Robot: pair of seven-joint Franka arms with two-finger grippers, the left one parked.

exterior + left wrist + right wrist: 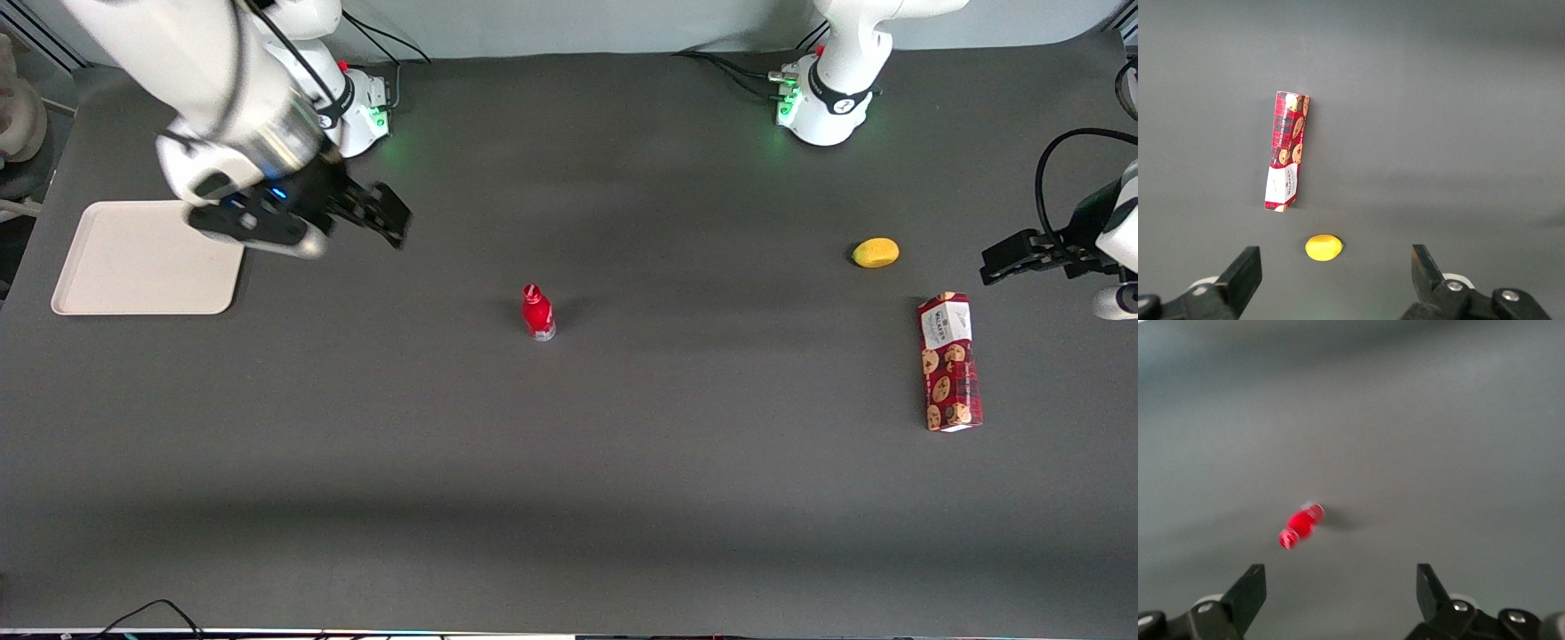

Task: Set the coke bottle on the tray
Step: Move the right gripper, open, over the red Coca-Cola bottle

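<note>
While nothing is gripped yet, the layout reads near to far as follows.
Coke bottle: upright near the middle of the worktop, touching nothing.
Tray: flat by the working arm's end edge, well apart from the bottle.
Tool: fingers spread wide, empty, above the worktop beside the tray's farther corner.
Risk: the narrow bottle likely tips if one finger arrives first; a low or off-centre approach could knock it rolling.

Dark grey matte table; pale wall above; green glow near arm bases.
</note>
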